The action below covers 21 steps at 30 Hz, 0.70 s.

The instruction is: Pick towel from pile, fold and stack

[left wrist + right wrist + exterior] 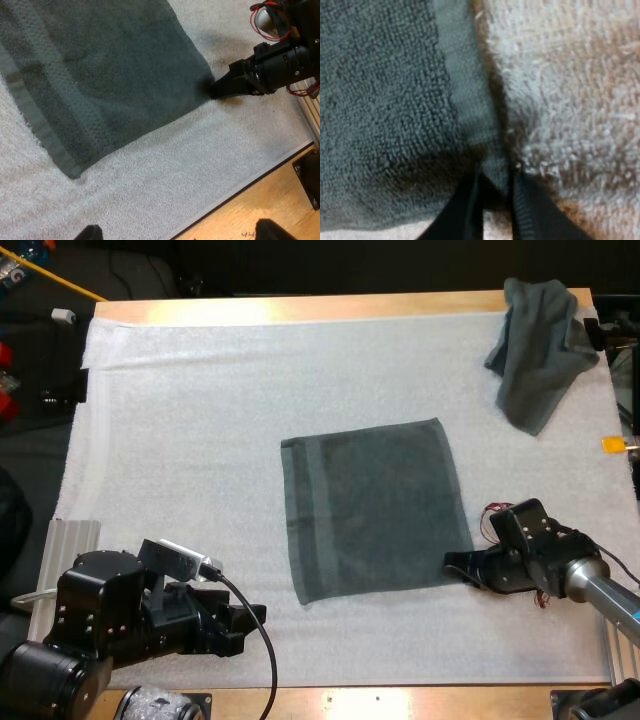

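Observation:
A dark grey-green towel [370, 515] lies spread flat in the middle of the white mat [200, 440]. My right gripper [455, 565] is low at its near right corner. In the right wrist view the two black fingers [465, 215] pinch the towel's hem [470, 100], so this gripper [495, 200] is shut on that corner. A second towel [540, 345], crumpled, lies at the far right. My left gripper [255, 618] hovers open above the mat, short of the flat towel's near left corner [75, 170]. The left wrist view looks across the towel [100, 75] to the right gripper [215, 90].
The wooden table edge [260, 200] runs close along the near side of the mat. A ribbed grey plate [70, 540] sits at the mat's left edge. Bare mat stretches to the left of and beyond the flat towel.

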{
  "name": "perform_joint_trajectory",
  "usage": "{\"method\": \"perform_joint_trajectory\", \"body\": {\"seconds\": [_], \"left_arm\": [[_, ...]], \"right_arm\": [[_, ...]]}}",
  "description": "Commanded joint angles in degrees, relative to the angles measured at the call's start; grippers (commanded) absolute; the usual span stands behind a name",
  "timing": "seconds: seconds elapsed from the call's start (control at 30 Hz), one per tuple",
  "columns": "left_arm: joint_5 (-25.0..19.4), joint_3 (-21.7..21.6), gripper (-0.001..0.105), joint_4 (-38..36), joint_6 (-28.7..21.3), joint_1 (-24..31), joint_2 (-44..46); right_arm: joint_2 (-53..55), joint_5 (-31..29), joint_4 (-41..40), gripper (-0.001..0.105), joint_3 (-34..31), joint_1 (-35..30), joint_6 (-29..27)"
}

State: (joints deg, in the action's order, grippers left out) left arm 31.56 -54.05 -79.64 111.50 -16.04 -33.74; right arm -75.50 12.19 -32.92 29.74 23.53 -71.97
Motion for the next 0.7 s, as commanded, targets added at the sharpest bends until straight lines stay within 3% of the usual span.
{"method": "perform_joint_trajectory", "body": {"seconds": [0.0, 0.1, 0.43, 0.67], "left_arm": [[0.32, -0.01, 0.059, -0.13, 0.08, -0.28, 0.21], [0.32, -0.01, 0.059, -0.13, -0.30, -0.28, 0.21], [0.32, 0.11, 0.059, 1.40, -1.22, -0.28, 0.21], [0.81, 4.69, 0.059, 4.69, -1.02, -0.28, 0.21]], "right_arm": [[-0.28, 0.52, 0.60, 0.005, -0.07, -0.02, 0.22], [-0.28, 0.52, 0.64, 0.000, -0.07, -0.02, 0.22], [5.18, 0.64, 0.42, 0.000, 0.26, 0.10, 0.22], [13.09, 0.49, -3.31, 0.000, 0.26, 0.10, 0.22]]}}
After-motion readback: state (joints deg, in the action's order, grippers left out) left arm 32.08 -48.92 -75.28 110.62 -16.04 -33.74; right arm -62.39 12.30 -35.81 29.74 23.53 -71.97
